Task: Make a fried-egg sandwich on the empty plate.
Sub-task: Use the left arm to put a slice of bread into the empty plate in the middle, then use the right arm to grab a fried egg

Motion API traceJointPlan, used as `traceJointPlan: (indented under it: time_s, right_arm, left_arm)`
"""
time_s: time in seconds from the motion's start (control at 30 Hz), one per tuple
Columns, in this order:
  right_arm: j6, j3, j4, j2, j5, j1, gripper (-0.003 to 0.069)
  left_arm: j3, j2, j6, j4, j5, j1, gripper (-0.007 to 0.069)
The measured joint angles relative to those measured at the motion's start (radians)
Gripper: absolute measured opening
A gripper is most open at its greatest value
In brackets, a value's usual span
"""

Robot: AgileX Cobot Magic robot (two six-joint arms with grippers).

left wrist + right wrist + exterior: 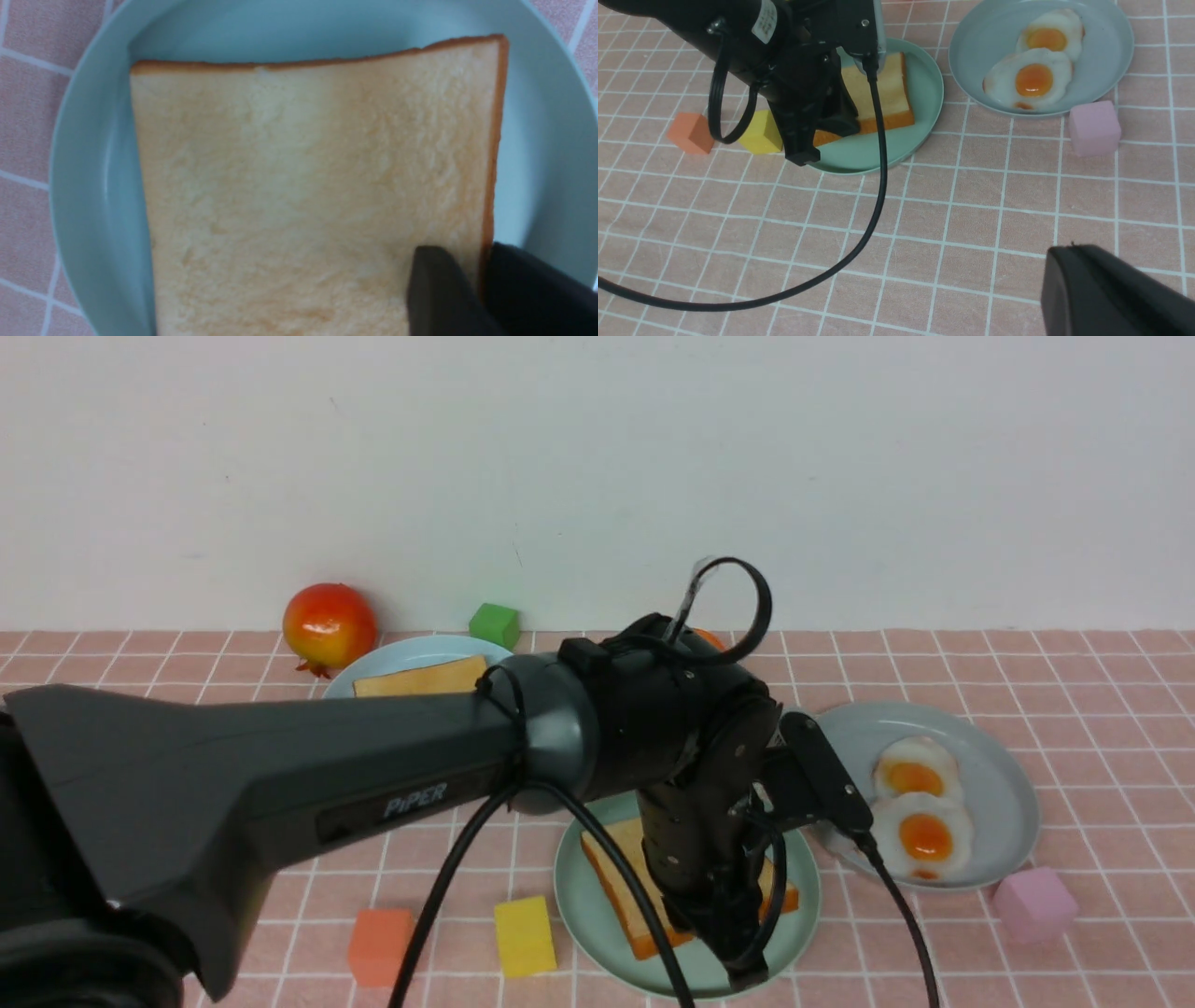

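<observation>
We've got one toast (621, 868) lying flat on the green plate (583, 905) by the table's (1074, 756) front edge, and the eggs (924, 835) on the grey plate (1018, 803) beside it. The left gripper (481, 270) straddles the crust, and we can't tell if it's pinching. The right gripper (1092, 284) is clenched, empty.

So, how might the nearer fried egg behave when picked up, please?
The fried egg looks thin and flat, so probably light and floppy. Its glossy surface may slip. It touches the other egg, which might shift too.
</observation>
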Motion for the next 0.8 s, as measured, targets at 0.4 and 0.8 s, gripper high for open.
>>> traceJointPlan:
  time_s: [0.4,0.8]
  right_arm:
    - [0.003,-0.087,-0.002,0.141,0.075,0.000,0.0043]
    - [0.003,-0.335,-0.023,0.732,0.100,0.000,0.0045]
  left_arm:
    - [0.001,-0.248,-0.144,-0.104,0.044,0.000,0.0380]
    - [0.399,-0.934,-0.283,-0.183,-0.041,0.031,0.0012]
